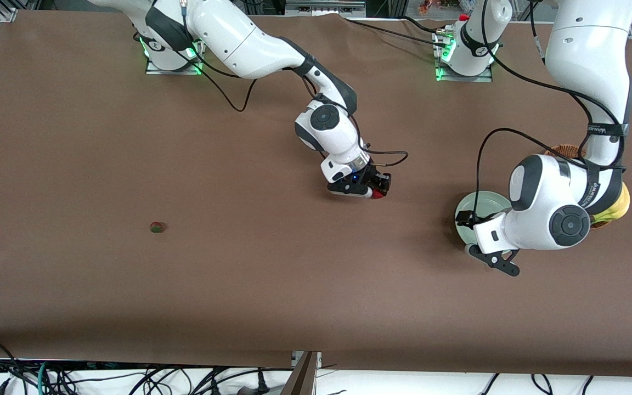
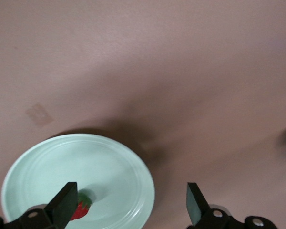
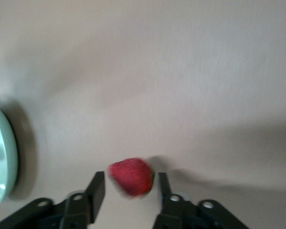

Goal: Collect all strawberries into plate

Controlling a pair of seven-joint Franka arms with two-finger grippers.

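One strawberry (image 1: 375,193) lies on the table's middle, between the fingers of my right gripper (image 1: 377,187). In the right wrist view that strawberry (image 3: 131,177) sits between the open fingers of the gripper (image 3: 129,188), with a gap on one side. A second strawberry (image 2: 81,209) lies in the mint-green plate (image 2: 109,157), partly hidden by one finger. My left gripper (image 2: 130,205) is open over the plate's rim (image 1: 483,204). A third strawberry (image 1: 157,226) lies alone toward the right arm's end of the table.
A brown wicker basket (image 1: 567,150) with a yellow banana (image 1: 618,207) stands beside the plate, mostly hidden by the left arm. The plate's edge also shows in the right wrist view (image 3: 1,162). Brown table surface (image 1: 272,274) lies between the strawberries and the plate.
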